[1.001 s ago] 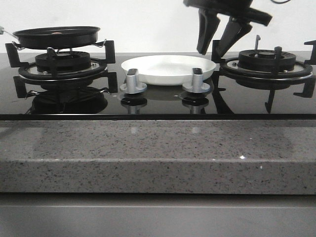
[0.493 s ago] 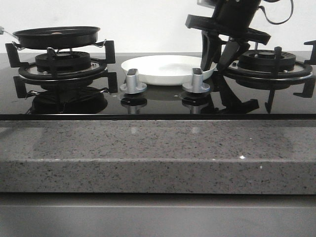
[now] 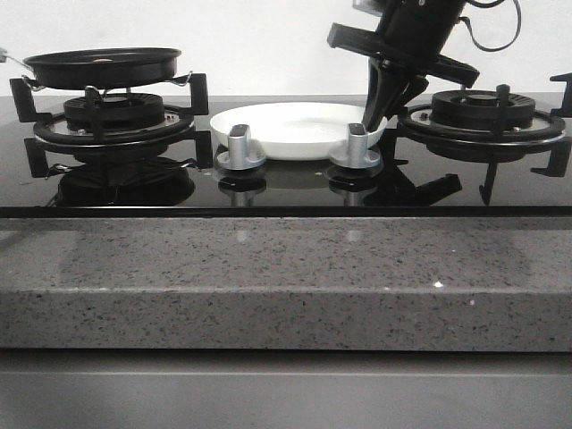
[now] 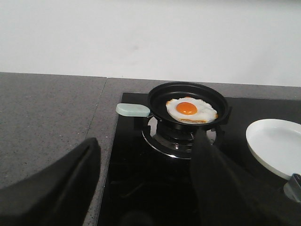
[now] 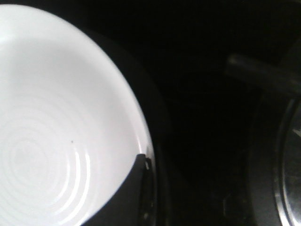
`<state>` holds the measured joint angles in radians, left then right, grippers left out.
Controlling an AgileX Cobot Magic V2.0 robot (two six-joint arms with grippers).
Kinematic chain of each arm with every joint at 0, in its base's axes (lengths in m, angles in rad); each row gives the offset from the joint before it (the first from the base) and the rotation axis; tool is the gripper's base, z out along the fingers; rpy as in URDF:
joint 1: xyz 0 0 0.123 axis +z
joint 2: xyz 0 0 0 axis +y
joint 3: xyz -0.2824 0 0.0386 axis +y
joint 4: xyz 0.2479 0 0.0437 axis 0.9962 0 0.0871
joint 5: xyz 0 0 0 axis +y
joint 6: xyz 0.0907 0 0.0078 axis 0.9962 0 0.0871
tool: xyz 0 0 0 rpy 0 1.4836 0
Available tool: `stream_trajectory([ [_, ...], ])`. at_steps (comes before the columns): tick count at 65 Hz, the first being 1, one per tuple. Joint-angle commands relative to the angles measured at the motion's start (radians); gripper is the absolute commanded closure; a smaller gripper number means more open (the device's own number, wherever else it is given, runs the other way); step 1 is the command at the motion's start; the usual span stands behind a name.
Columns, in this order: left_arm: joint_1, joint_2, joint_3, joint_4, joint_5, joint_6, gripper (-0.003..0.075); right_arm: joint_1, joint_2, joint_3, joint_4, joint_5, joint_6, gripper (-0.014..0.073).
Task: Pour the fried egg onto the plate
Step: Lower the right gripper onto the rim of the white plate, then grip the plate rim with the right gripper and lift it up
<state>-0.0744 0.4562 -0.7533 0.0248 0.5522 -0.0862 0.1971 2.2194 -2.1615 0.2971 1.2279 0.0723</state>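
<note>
Front view: the right gripper point(image 3: 380, 112) has come down from above the right burner point(image 3: 483, 114) to the right rim of the plate point(image 3: 299, 125), and its fingers, spread a second ago, now stand almost together on that rim; the plate has slid a little to the left, so the grip looks made; the pan point(image 3: 103, 67) sits unmoved on the left burner point(image 3: 112, 121).

Left wrist view: the left gripper point(image 4: 146, 183) hangs wide open and empty, well short of the pan's pale handle point(image 4: 132, 109); the fried egg point(image 4: 190, 109) lies flat in the pan, so pouring has not begun.

Right wrist view: one finger point(image 5: 129, 197) lies over the plate's inner rim; the other is hidden; the plate seems pinched, ready to be steadied or moved.
</note>
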Motion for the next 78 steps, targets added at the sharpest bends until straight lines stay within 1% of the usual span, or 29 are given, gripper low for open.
stream_trajectory([
  [1,-0.006,0.013,-0.033,-0.007,-0.079,-0.004,0.0304,-0.003,-0.057,-0.045,0.003,0.075,0.01,0.0659],
  [12,-0.006,0.013,-0.033,-0.007,-0.079,-0.004,0.0304,-0.003,-0.064,-0.133,0.009,0.088,0.053,0.0663],
  [21,-0.006,0.013,-0.033,-0.007,-0.079,-0.004,0.0304,-0.003,-0.102,-0.187,0.046,0.091,0.08,0.0663],
  [28,-0.006,0.013,-0.033,-0.007,-0.079,-0.004,0.0304,-0.003,-0.143,-0.194,0.077,0.1,0.08,0.0663],
  [41,-0.006,0.013,-0.033,-0.007,-0.079,-0.004,0.0304,0.016,-0.243,-0.189,0.074,0.105,0.08,0.0663],
  [47,-0.006,0.013,-0.033,-0.007,-0.079,-0.004,0.0304,0.045,-0.312,-0.151,0.054,0.105,0.08,0.0663],
  [53,-0.006,0.013,-0.033,-0.007,-0.079,-0.004,0.0304,0.082,-0.377,-0.089,-0.006,0.097,0.08,0.0663],
  [59,-0.006,0.013,-0.033,-0.007,-0.079,-0.004,0.0304,0.109,-0.449,0.002,-0.059,0.079,0.08,0.0663],
  [64,-0.006,0.013,-0.033,-0.007,-0.079,-0.004,0.0304,0.125,-0.503,0.092,-0.067,0.054,0.078,0.0663],
  [78,-0.006,0.013,-0.033,-0.007,-0.079,-0.004,0.0304,0.151,-0.64,0.365,-0.065,-0.095,0.075,0.0663],
])
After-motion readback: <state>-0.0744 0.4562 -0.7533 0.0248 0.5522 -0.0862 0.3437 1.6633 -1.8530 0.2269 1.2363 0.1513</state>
